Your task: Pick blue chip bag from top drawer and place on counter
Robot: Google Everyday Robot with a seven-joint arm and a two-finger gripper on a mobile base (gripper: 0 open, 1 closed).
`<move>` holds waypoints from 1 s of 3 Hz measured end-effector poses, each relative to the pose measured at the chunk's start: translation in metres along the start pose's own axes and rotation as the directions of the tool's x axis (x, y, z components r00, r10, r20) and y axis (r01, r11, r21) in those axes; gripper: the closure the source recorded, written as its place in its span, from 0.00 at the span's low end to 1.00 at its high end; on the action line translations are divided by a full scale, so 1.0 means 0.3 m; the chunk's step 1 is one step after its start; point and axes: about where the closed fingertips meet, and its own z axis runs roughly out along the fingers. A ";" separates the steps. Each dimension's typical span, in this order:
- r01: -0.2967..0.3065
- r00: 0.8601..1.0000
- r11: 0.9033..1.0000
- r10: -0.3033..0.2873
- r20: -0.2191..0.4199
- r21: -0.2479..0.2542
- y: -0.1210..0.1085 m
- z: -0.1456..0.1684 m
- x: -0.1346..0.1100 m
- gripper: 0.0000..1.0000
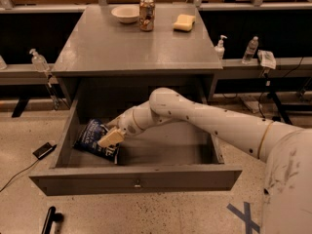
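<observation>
Your gripper point(111, 138) is down inside the top drawer point(136, 177), at its left end, resting on or just over the right edge of the blue chip bag point(92, 138). The bag lies near the drawer's left wall. You cannot tell from here whether the gripper is spread or has closed on the foil.

If it only has an edge, expect the crinkled bag to slip free on the lift, or to be pushed against the drawer's left wall.

The counter point(136, 48) overhangs the back half of the drawer, so a straight upward pull could bump the arm on its front lip.

Above and behind the drawer stand a bowl point(126, 13), a can point(146, 14) and a yellow sponge point(184, 22). Setting down too far back could knock them.
</observation>
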 end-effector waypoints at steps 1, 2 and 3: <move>0.000 1.000 0.999 0.001 0.014 -0.038 0.011 0.008 -0.012 0.64; 0.041 0.990 0.991 -0.024 0.136 -0.129 0.048 -0.042 -0.105 0.95; 0.140 0.954 0.969 -0.077 0.289 -0.202 0.109 -0.136 -0.238 1.00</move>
